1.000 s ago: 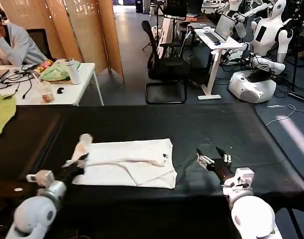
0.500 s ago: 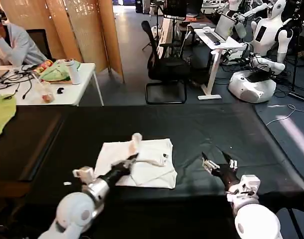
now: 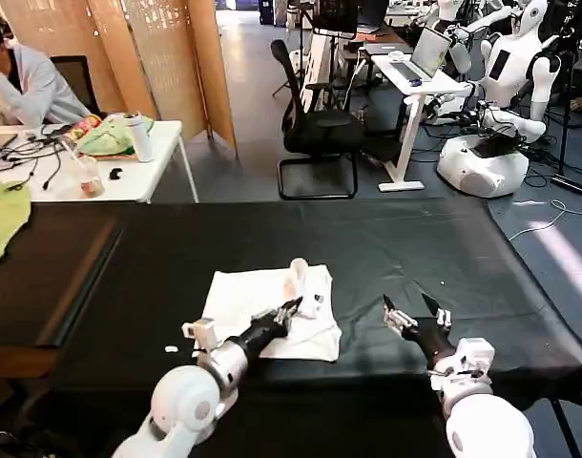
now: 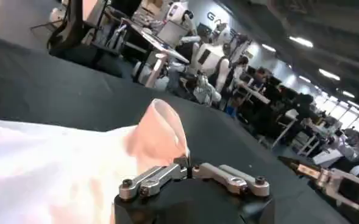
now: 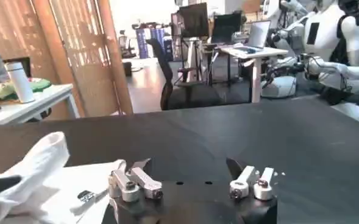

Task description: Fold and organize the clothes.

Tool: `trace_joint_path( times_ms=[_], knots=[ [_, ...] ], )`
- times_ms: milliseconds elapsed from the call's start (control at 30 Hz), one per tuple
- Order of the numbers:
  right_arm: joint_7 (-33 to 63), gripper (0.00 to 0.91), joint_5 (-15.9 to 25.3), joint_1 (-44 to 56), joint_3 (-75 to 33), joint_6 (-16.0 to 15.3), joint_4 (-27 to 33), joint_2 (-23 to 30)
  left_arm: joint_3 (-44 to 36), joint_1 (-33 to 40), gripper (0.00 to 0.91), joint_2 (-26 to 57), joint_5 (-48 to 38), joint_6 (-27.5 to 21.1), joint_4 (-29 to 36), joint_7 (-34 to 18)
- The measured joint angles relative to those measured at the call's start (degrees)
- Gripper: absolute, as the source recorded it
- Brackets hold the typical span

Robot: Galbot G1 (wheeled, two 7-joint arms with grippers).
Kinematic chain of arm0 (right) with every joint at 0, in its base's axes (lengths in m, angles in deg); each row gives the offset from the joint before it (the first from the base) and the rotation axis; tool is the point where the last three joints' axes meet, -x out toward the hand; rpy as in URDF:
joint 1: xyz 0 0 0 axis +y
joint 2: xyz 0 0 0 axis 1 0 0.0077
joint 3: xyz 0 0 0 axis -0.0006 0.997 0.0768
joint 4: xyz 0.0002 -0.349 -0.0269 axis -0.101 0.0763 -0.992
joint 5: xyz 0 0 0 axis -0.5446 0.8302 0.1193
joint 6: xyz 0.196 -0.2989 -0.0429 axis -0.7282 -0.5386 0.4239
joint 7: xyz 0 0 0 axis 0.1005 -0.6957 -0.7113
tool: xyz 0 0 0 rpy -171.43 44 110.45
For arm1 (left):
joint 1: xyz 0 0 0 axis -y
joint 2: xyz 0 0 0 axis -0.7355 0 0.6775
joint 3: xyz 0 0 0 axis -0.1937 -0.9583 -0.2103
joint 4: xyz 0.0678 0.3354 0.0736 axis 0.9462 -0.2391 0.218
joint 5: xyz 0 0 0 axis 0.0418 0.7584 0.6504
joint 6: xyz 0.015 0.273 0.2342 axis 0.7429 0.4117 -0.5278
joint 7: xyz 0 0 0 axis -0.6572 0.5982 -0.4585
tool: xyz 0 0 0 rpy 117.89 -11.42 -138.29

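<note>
The white T-shirt [image 3: 258, 296] lies partly folded on the black table [image 3: 415, 248], a little left of centre near the front. My left gripper [image 3: 293, 306] is over the shirt's right part, shut on a fold of its cloth that stands up as a peak [image 3: 298, 270]. In the left wrist view the pinched white cloth [image 4: 158, 131] rises from the closed jaws of the left gripper [image 4: 186, 165]. My right gripper [image 3: 413, 313] hovers open over bare table to the right of the shirt. In the right wrist view the right gripper [image 5: 188, 167] holds nothing, and the shirt [image 5: 42, 161] lies off to one side.
A yellow-green cloth [image 3: 0, 224] hangs over the table's far left edge. Behind stand a white desk with clutter [image 3: 129, 181], an office chair [image 3: 315, 129], a laptop stand [image 3: 415, 76] and a white robot [image 3: 496, 105]. Bare table stretches behind and right of the shirt.
My left gripper has swept from the shirt's left edge rightward across it, carrying the pinched cloth over so the shirt is narrower. The right gripper has barely moved.
</note>
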Motion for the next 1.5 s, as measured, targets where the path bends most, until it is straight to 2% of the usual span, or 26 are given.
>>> trace_joint_path(
  times_ms=[200, 433, 467, 667, 933, 1100, 1300, 1500],
  knots=[
    [0.0, 0.878, 0.43, 0.06, 0.46, 0.0, 0.14, 0.09, -0.25, 1.0, 0.0, -1.73, -3.29, -0.1, -1.1, -0.7],
    [0.0, 0.878, 0.63, 0.54, 0.5, -0.01, -0.25, 0.09, -0.66, 1.83, 0.0, -2.43, 0.35, 1.19, -3.54, -0.32],
    [0.0, 0.878, 0.69, 0.6, 0.56, -0.01, -0.29, 0.09, -0.74, 1.83, 0.878, -2.56, 0.73, 1.35, -3.96, -0.28],
    [-0.18, 0.878, 0.79, 1.0, 1.59, -0.03, -0.29, -1.01, -1.8, 1.88, 0.878, -4.15, 0.16, 1.16, -5.04, -1.39],
    [-1.05, 0.878, 0.7, 1.43, 4.55, -0.16, -0.27, -4.65, -2.48, 3.03, 0.878, -6.82, -8.6, 0.66, -3.62, -1.47],
    [-1.07, 0.878, 0.05, -0.4, 7.75, -0.76, 0.49, -6.3, -1.41, 4.2, 0.878, -5.49, -0.99, 3.92, -3.24, 0.76],
    [-1.13, 0.878, 0.43, -5.55, 13.77, -0.69, 3.62, -7.7, 1.54, 3.96, 0.878, -1.27, 7.39, 5.41, -4.06, 1.8],
    [-1.01, 0.878, 5.85, -11.36, 18.86, -0.01, 9.12, -5.95, 5.11, 1.85, 0.878, 2.16, 13.01, 6.82, -3.93, 3.2]
  ],
)
